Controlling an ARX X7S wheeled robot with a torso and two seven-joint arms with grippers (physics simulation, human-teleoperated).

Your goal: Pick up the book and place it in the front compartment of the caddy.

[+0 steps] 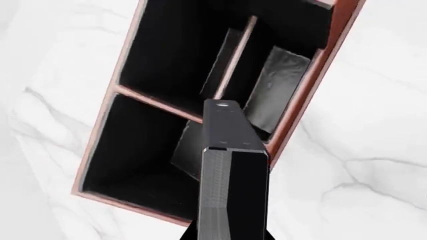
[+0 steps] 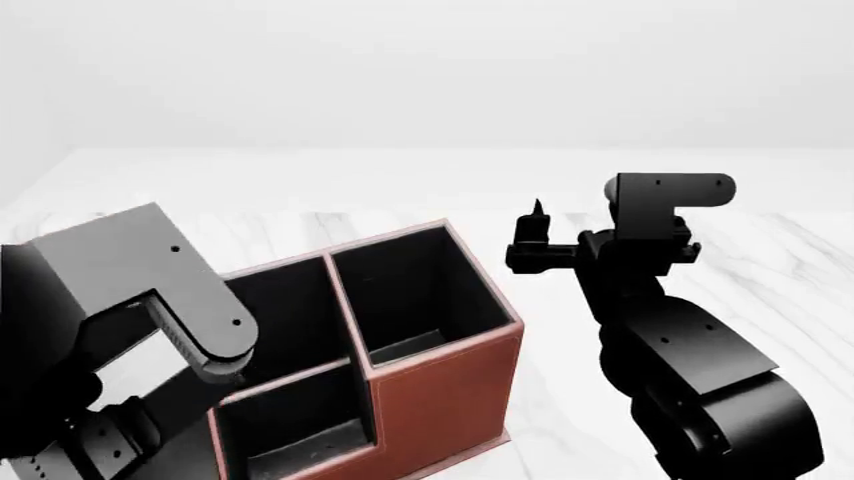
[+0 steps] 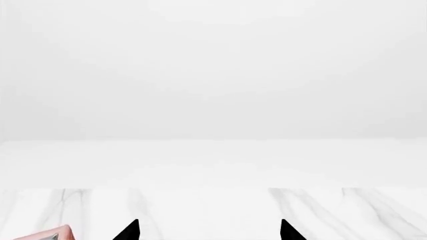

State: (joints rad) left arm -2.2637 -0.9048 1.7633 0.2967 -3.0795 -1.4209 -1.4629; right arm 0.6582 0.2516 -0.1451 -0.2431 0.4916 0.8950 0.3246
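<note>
Where the left wrist view looks down along the left gripper, only slivers of its black fingers show at the bottom edge, drawn in narrow and pressed against either side of the book. The book is a dark slab with a plain black cover and a grey, finely lined narrow face turned to the camera. It runs up the middle of the frame, and its far end overlaps the caddy near the point where the pale-trimmed dividers meet. From this angle I cannot tell whether that end is down inside a cell or only above the rim, nor which cell it is over. The same view shows the black lining and duller grey patches on the cell floors. The head view shows none of this grasp. There the bulky left arm fills the lower left and covers its own gripper and the book, leaving the caddy's reddish-brown outer wall and stepped-down corner plain to see on the white marbled table. The right gripper is held up right of centre, apart from the caddy. In the right wrist view its two black fingertips stand wide apart at the bottom edge with only bare table between them, and a corner of the caddy shows at the lower left.
</note>
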